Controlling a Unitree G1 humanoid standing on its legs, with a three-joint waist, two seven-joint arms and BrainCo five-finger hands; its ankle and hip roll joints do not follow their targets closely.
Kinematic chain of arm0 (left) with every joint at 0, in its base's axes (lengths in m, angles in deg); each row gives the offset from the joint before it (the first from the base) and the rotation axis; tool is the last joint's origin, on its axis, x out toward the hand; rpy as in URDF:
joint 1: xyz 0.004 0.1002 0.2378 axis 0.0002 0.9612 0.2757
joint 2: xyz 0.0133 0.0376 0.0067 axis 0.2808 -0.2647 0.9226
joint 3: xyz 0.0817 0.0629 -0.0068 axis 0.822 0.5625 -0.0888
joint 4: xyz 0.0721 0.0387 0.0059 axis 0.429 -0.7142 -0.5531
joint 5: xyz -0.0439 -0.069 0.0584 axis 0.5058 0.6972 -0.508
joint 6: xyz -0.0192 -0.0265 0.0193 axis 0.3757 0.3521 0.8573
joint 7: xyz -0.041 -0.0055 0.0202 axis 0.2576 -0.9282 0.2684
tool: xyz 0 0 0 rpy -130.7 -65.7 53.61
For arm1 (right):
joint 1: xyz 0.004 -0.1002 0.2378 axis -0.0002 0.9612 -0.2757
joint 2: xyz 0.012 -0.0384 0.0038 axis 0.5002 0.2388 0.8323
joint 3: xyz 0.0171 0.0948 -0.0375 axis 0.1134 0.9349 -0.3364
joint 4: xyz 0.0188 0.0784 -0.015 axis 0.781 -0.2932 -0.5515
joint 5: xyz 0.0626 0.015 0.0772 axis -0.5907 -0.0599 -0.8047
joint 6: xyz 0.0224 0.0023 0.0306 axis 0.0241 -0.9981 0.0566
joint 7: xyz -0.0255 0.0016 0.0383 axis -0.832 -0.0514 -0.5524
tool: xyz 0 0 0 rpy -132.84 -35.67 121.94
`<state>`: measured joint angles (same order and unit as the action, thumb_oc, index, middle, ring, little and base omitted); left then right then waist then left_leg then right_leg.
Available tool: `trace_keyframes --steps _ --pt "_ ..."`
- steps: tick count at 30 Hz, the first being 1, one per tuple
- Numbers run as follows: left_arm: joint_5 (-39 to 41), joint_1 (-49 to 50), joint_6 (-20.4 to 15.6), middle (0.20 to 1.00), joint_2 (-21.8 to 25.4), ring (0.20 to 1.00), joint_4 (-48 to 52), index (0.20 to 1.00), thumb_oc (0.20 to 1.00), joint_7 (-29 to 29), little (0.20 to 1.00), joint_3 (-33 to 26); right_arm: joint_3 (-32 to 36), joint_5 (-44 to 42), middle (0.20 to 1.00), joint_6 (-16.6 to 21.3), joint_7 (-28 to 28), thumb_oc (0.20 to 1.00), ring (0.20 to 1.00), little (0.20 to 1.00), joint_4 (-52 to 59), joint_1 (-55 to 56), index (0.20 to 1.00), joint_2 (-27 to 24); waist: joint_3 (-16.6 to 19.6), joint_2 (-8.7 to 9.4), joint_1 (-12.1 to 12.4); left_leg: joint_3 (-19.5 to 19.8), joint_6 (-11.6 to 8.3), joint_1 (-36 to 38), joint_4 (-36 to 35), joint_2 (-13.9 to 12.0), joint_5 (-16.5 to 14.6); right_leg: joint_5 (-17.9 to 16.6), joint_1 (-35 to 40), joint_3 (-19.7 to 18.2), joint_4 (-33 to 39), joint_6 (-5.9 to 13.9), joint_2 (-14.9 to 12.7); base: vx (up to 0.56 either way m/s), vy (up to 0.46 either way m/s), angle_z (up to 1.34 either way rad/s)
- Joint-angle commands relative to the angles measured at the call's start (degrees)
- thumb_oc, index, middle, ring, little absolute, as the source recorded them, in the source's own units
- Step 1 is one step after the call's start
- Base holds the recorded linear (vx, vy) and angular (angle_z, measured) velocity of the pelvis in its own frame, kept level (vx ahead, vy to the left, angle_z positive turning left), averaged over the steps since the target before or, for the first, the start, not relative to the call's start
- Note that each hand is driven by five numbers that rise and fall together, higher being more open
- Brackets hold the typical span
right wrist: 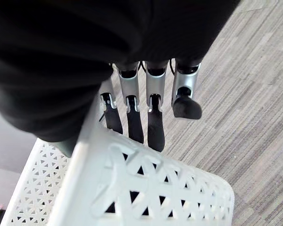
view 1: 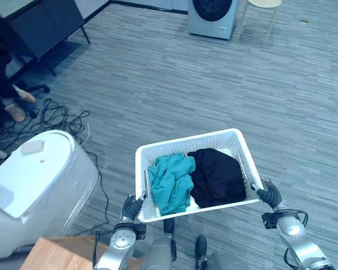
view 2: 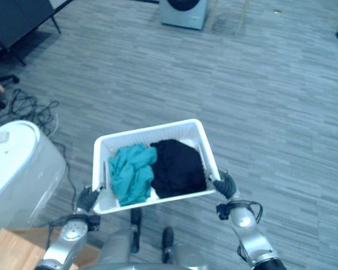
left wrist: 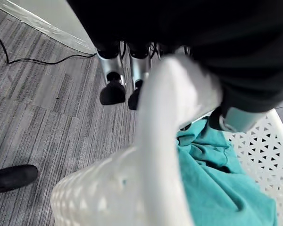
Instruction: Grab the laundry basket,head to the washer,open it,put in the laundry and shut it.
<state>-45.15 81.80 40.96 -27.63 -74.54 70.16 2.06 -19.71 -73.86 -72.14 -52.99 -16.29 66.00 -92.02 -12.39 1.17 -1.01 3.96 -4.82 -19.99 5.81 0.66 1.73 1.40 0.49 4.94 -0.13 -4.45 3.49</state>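
Laundry basket (view 1: 158, 151) gripped w/ fingers of both hands, washer (view 1: 213, 16) far ahead, white bin (view 1: 36, 185) left.

Lab-like room, grey plank floor (view 1: 225, 84), washer (view 1: 213, 16), loose cables (view 1: 56, 118)

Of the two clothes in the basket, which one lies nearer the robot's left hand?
The teal garment. It fills the basket side by the left hand, while the black garment lies by the right hand.
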Motion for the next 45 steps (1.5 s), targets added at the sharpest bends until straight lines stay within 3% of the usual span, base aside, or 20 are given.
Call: trace_keyframes --steps 1,5,8,11,14,16,17,20,22,23,24,26,27,28,29,31,35,40,43,45 --pt "2.65 -1.98 -5.33 0.2 1.39 0.2 6.83 0.2 0.2 -0.25 0.2 -3.2 3.38 -5.15 0.2 6.51 0.95 0.2 0.2 0.2 6.93 -2.67 0.2 1.52 0.48 0.77 1.16 -4.34 2.31 2.83 0.48 -0.16 2.0 8.69 1.69 -3.89 -4.82 8.05 -2.77 0.22 0.136 -1.04" --pt "1.9 -2.04 -5.38 0.2 2.98 0.2 7.71 0.2 0.2 -1.13 0.2 -3.99 3.98 -5.95 0.2 7.45 0.48 0.2 0.2 0.2 7.08 -3.98 0.2 3.34 2.18 0.8 0.6 -9.82 5.32 6.93 1.93 -1.11 -1.93 9.24 0.12 -7.41 -12.64 10.35 -5.58 0.33 0.21 -1.03" --pt "1.79 -1.55 -5.68 0.2 3.53 0.2 8.57 0.2 0.2 -1.29 0.2 -4.73 4.02 -5.92 0.2 7.91 0.41 0.2 0.2 0.2 7.18 -4.32 0.2 4.34 2.14 0.58 0.64 -12.51 6.36 9.19 1.87 -1.51 -3.82 7.23 -1.94 -6.58 -16.53 11.77 -6.66 0.14 0.078 -0.91" --pt "1.6 -1.1 -6.12 0.2 4.41 0.2 10.32 0.2 0.2 -1.31 0.2 -5.59 4.15 -6.24 0.2 8.13 0.54 0.2 0.2 0.2 7.49 -4.87 0.2 4.56 1.78 0.23 0.07 -15.25 6.71 12.67 0.42 -2.23 -5.22 4.13 -6.87 -3.21 -16.14 12.5 -7.33 0.21 0.03 -0.95" --pt "2.16 -0.94 -6.53 0.2 4.69 0.2 12.39 0.2 0.2 -1.14 0.2 -6.41 4.26 -6.44 0.2 8.21 0.63 0.2 0.2 0.2 7.94 -5.39 0.2 4.31 1.13 -0.29 -1.44 -18.16 6.48 18.38 -1.6 -2.65 -8.43 0.89 -13.87 3.96 -9.6 12.51 -8.33 0.29 -0.045 -0.83" --pt "1.95 -1.16 -6.51 0.2 4.81 0.2 12.76 0.2 0.2 -1.26 0.2 -6.62 4.43 -6.19 0.2 8.18 0.44 0.2 0.2 0.2 7.99 -5.25 0.2 4.29 1.07 -0.69 -1.82 -17.61 6.1 20.57 -2.25 -2.86 -10.06 0.67 -15.52 5.24 -8.08 13.11 -8.38 0.51 -0.102 -0.68" --pt "0.37 -2.62 -6.71 0.2 4.62 0.2 12.65 0.2 0.2 -1.19 0.2 -6.0 4.91 -4.96 0.2 8.25 0.5 0.2 0.2 0.2 8.58 -4.21 0.2 3.99 0.57 -1.18 -3.52 -17.2 5.45 24.62 -3.17 -3.25 -11.96 -0.75 -18.26 6.4 -7.03 13.77 -9.16 0.81 -0.302 -0.25" --pt "-0.13 -2.99 -6.93 0.2 3.78 0.2 12.93 0.2 0.2 -0.07 0.2 -4.47 5.83 -5.5 0.2 8.7 1.2 0.2 0.2 0.2 9.29 -2.23 0.2 3.75 1.75 -0.5 -4.8 -17.16 3.85 26.69 0.06 -4.22 -11.04 -2.11 -15.83 6.62 -7.18 11.59 -9.09 0.42 -0.248 0.28" --pt "0.77 -3.35 -6.74 0.2 3.24 0.2 12.55 0.2 0.2 -0.01 0.2 -3.7 6.11 -5.72 0.2 8.86 0.71 0.2 0.2 0.2 9.01 -2.09 0.2 2.97 2.07 -0.51 -4.95 -17.04 1.76 24.61 8.87 -7.94 -6.19 -1.44 -13.53 7.14 -6.57 9.84 -7.75 0.39 -0.38 0.37" --pt "1.22 -3.45 -6.82 0.2 3.04 0.2 12.04 0.2 0.2 0.25 0.2 -2.9 6.49 -6.63 0.2 9.31 0.53 0.2 0.2 0.2 9.35 -1.88 0.2 1.92 1.6 0.02 -4.49 -15.79 1.59 20.45 19.44 -9.47 -2.3 -0.43 -11.06 7.31 -5.66 7.87 -6.66 0.3 -0.331 0.38" --pt "1.23 -3.49 -6.84 0.2 3.03 0.2 12.01 0.2 0.2 0.25 0.2 -2.87 6.52 -6.64 0.2 9.31 0.54 0.2 0.2 0.2 9.35 -1.88 0.2 1.91 1.64 -0.1 -4.59 -15.58 1.51 20.13 19.86 -9.64 -2.46 -0.45 -11.11 7.47 -5.62 7.81 -6.55 0.29 -0.283 0.33" --pt "1.65 -3.7 -6.59 0.2 2.72 0.2 11.55 0.2 0.2 0.37 0.2 -2.3 7.44 -6.87 0.2 8.87 0.2 0.2 0.2 0.2 9.56 -1.34 0.2 0.83 1.22 0.46 -4.1 -15.54 2.42 16.17 23.86 -9.22 -2.54 1.14 -8.67 7.26 -4.81 6.69 -6.28 0.3 -0.152 -0.03" --pt "1.71 -3.88 -6.2 0.2 2.33 0.2 11.32 0.2 0.2 0.49 0.2 -1.95 8.02 -6.89 0.2 8.66 0.03 0.2 0.2 0.2 9.8 -0.66 0.2 0.36 0.81 1.11 -3.12 -14.71 3.5 11.58 22.76 -6.39 -5.01 2.15 -6.54 6.05 -4.19 6.64 -6.42 0.3 -0.083 -0.17" --pt "1.72 -3.88 -6.19 0.2 2.32 0.2 11.32 0.2 0.2 0.49 0.2 -1.92 8.05 -6.89 0.2 8.65 0.04 0.2 0.2 0.2 9.82 -0.63 0.2 0.36 0.81 1.08 -3.1 -14.72 3.54 11.57 22.81 -6.39 -5.08 2.19 -6.53 6.06 -4.22 6.67 -6.43 0.43 -0.073 -0.09" --pt "1.31 -3.7 -6.02 0.2 2.25 0.2 11.44 0.2 0.2 0.73 0.2 -1.72 8.79 -7.13 0.2 8.64 -0.13 0.2 0.2 0.2 10.1 -0.01 0.2 0.23 0.48 1.63 -2.26 -14.01 4.37 7.18 19.29 -3.81 -7.33 3.05 -4.38 5.16 -3.2 7.19 -6.46 0.22 -0.029 -0.23" --pt "1.07 -3.55 -5.98 0.2 2.28 0.2 11.61 0.2 0.2 0.79 0.2 -1.75 9.06 -7.12 0.2 8.69 -0.19 0.2 0.2 0.2 10.21 0.27 0.2 0.2 0.5 1.54 -2.01 -13.93 4.51 6.35 16.86 -3.01 -7.31 3.59 -3.58 5.01 -2.89 7.51 -6.39 0.28 -0.014 -0.35" --pt "0.65 -3.59 -5.55 0.2 2.46 0.2 12.22 0.2 0.2 0.58 0.2 -2.52 8.89 -6.83 0.2 8.44 -1.13 0.2 0.2 0.2 9.31 -0.68 0.2 0.29 0.32 0.6 -0.18 -13.41 2.54 0.97 6.74 -2.59 0.03 5.42 0.44 3.25 -1.38 7.9 -4.49 0.33 0.024 -0.29" --pt "0.34 -2.16 -5.23 0.2 2.83 0.2 13.0 0.2 0.2 1.26 0.2 -3.61 8.04 -5.46 0.2 8.31 0.58 0.2 0.2 0.2 9.37 -0.34 0.2 1.68 2.39 0.71 0.99 -13.84 5.13 4.88 5.53 -1.59 -3.23 8.31 2.76 1.4 -5.83 9.27 -6.29 0.4 0.138 -0.49" --pt "0.29 -2.0 -5.0 0.2 4.1 0.2 13.46 0.2 0.2 1.45 0.2 -4.12 7.43 -5.2 0.2 8.19 1.61 0.2 0.2 0.2 9.44 -1.45 0.2 2.49 2.02 0.62 1.29 -15.33 7.91 9.26 4.54 -0.64 -6.02 4.05 -2.34 0.91 -19.44 12.06 -8.45 0.32 0.174 -0.34" --pt "0.08 -1.67 -5.12 0.2 4.64 0.2 13.41 0.2 0.2 1.24 0.2 -4.66 6.79 -4.95 0.2 8.15 1.76 0.2 0.2 0.2 8.84 -2.13 0.2 2.87 1.37 0.34 0.96 -16.2 8.96 12.71 3.95 -0.22 -7.95 1.4 -6.16 2.29 -23.58 12.75 -10.29 0.28 0.115 -0.28"
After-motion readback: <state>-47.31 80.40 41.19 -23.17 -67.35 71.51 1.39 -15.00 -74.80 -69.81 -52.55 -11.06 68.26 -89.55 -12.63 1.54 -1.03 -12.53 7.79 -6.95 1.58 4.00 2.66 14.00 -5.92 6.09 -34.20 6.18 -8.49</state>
